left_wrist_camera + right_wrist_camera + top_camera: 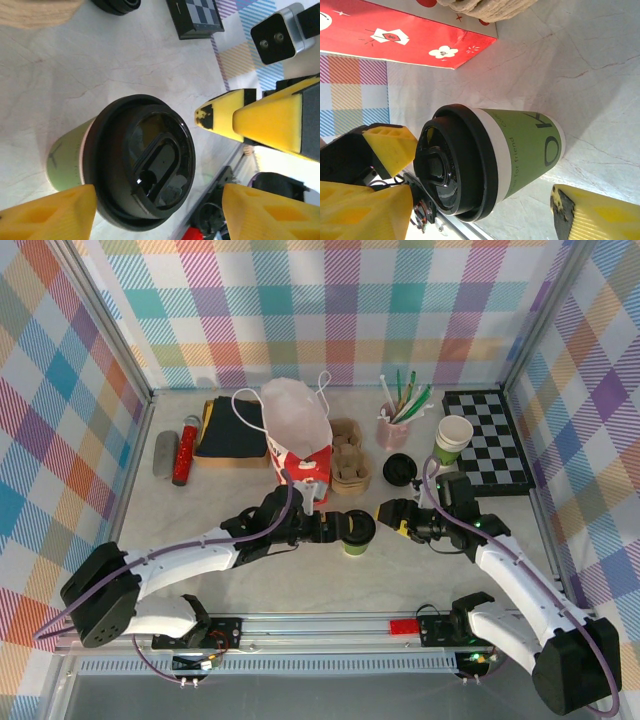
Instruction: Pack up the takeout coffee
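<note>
I count one lidded coffee cup [356, 532] on the surface [200, 502]; my left end effector [337, 528] and right end effector [390, 517] both gape wide.

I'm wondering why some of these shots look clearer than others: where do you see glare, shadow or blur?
Top external: even light and sharp throughout, with only faint shadows around the takeout coffee. Left wrist: pale reflections gleam on its glossy black lid. Right wrist: the coffee throws a soft grey shadow onto the marbled table beside its base.
</note>
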